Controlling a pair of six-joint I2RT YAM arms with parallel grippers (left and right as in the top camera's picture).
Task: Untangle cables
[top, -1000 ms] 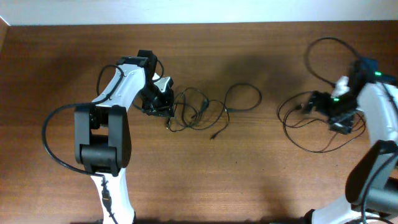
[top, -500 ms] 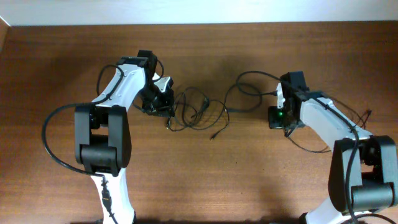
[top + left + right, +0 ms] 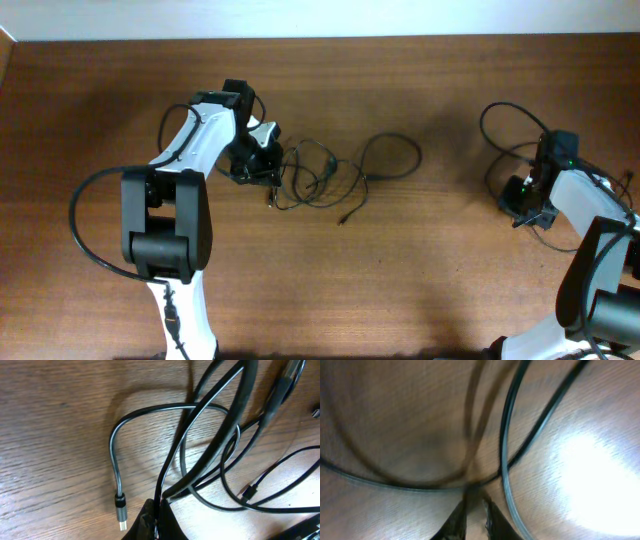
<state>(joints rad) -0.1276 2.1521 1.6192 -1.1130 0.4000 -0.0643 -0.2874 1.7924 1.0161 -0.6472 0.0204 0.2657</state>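
Pin the cables (image 3: 322, 176), heaped just beside the left jaws, with those jaws shut on one strand (image 3: 166, 467). Draw the loose loop (image 3: 482, 120) around the right jaws away slowly; narrow there, grip impossible to tell. Stop at any tightening across the desk (image 3: 400, 280).

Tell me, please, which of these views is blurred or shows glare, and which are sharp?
Right wrist view: heavily blurred, the cables smeared, with a bright glare patch on the table. Left wrist view: sharp, the plug end crisp, soft cable shadows. Overhead view: evenly lit and sharp, soft shadows only.
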